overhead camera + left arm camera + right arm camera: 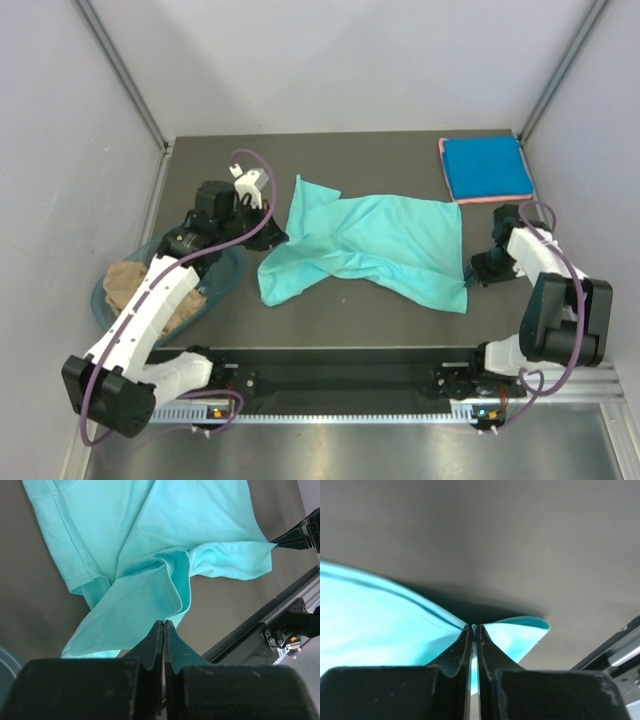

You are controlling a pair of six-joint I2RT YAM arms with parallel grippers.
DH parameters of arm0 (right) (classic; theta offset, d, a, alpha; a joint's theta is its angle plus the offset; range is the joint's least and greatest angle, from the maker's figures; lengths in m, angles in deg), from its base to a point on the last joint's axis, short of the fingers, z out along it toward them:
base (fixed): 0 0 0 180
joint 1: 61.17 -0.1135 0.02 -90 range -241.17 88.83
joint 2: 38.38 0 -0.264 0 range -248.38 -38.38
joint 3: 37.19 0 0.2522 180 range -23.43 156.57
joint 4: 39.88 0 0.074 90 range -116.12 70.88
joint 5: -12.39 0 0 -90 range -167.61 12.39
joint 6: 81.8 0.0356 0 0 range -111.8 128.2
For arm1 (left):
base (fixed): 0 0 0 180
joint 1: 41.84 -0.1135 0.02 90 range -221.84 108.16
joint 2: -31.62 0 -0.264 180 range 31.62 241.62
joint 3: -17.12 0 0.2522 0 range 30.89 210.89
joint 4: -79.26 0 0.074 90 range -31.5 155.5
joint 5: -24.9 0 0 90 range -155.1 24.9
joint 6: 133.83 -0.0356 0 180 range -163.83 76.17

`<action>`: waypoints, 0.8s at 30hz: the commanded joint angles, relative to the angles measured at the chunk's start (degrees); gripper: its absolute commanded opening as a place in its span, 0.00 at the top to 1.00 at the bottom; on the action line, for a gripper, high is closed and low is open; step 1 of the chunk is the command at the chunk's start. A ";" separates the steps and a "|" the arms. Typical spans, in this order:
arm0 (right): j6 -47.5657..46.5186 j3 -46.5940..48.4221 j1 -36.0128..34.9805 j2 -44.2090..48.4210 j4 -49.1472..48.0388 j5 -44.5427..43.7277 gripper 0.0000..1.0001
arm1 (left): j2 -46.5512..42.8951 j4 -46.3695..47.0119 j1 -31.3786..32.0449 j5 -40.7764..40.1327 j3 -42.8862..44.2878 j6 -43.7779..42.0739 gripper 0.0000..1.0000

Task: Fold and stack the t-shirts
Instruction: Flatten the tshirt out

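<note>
**Left gripper** [163, 626]: jaws together, tips nipping the hem of a raised fold on the near-left edge of the teal-green t-shirt [380, 240].

**Right gripper** [474, 630]: jaws clamped on that shirt's near-right corner, with cloth showing in the slit between them.

**Teal-green t-shirt:** on the table [330, 325], strung between the two grippers. Its left half is twisted and bunched, its right half flatter.

**Blue t-shirt** [487, 167]: folded, beyond the teal-green shirt's far-right corner and apart from it. A pink cloth edge [490, 200] shows beneath.

**Tub** [222, 285]: left of the teal-green shirt, with the tan t-shirt [125, 283] inside.

**Hazards, as judged:**
- Both holds look shallow, at the very fingertips, so a firm spreading pull could slip a hem free.
- The left seems to grip a fold rather than a single corner, so spreading may leave the twist in.
</note>
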 commanded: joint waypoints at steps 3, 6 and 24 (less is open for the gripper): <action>-10.14 3.13 0.76 7.13 2.25 -2.88 1.00 | -2.88 2.74 1.02 0.13 2.30 1.25 1.00; -14.44 3.30 0.76 11.35 1.72 -3.14 1.00 | -4.20 2.74 1.81 1.71 3.10 2.83 1.00; -38.73 47.46 0.68 42.73 6.81 7.24 1.00 | -9.65 1.15 2.43 -1.98 38.06 5.01 1.00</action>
